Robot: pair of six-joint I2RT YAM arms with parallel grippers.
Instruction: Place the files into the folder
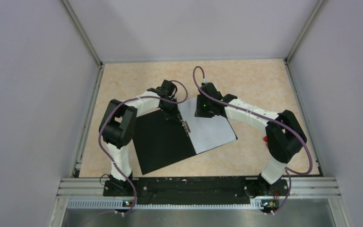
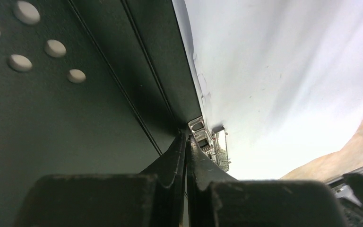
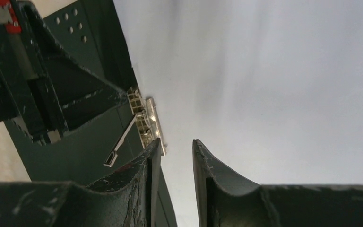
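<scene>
The open black-lined folder (image 1: 163, 142) lies on the beige worktop (image 1: 264, 80), white paper files (image 1: 212, 130) on its right half. At its metal spine clip (image 3: 149, 120), the left gripper (image 2: 187, 142) has its jaws closed and empty, probably working the lever. The right gripper (image 3: 176, 146), jaws apart, hovers above the sheets.

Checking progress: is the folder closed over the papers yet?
No, the folder lies open, black inside facing up, and the files lie uncovered.

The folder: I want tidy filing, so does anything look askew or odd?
The folder lies open, skewed on the table. The files lie flat on its right half; the clip lever sticks out.
</scene>
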